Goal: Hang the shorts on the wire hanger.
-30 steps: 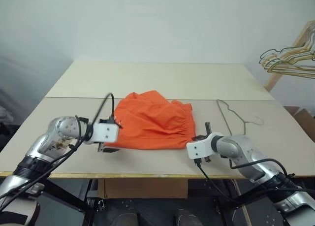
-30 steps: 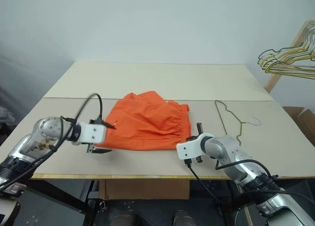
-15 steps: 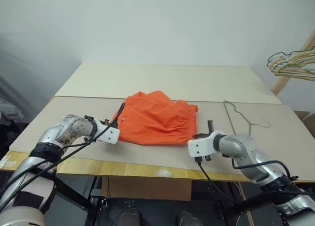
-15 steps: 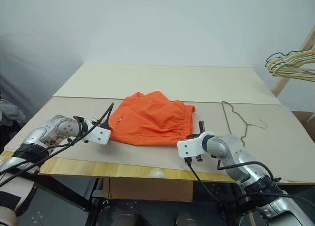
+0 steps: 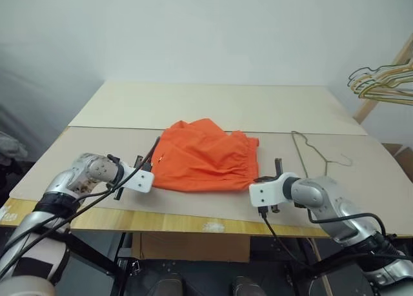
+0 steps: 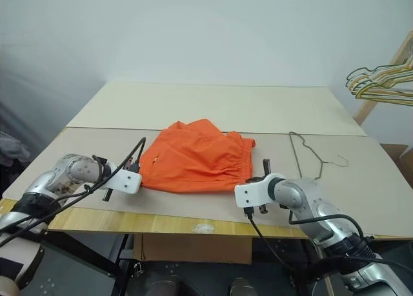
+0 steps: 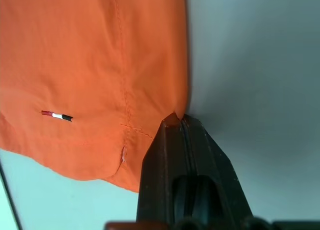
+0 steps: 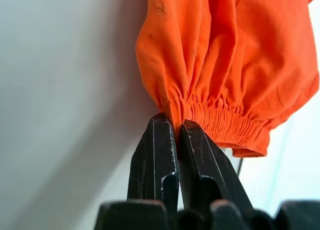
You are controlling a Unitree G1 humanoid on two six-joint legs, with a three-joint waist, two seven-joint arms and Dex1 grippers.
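- The shorts (image 5: 205, 155) lie crumpled near the front of the table (image 5: 213, 106), a bright orange heap with the gathered waistband facing the robot's right and the hemmed leg end facing its left.
- They look thin and light, soft enough to sag and fold wherever they are unsupported. I judge that the cloth will droop between two holds unless it is drawn taut.
- The elastic waistband is the thickest, firmest part and probably the surest place to hold. The hem is a single thin edge and could slip out more easily.
- The right gripper (image 8: 176, 127) has its fingers closed on a pinch of the waistband at the near right corner, as the right wrist view shows.
- The left gripper (image 7: 179, 121) is also closed, and a small tip of orange hem sits caught at its fingertips. That bite looks slight, so a firm pull might free it.
- The wire hanger (image 5: 311, 153) lies flat on the table just to the right of the shorts, apart from them, with its hook pointing away to the right.
- Being thin wire, it will likely skid or tip when cloth drags across it.
- Further off at the right edge, a cluster of spare hangers (image 5: 381, 83) hangs on a wooden rack.
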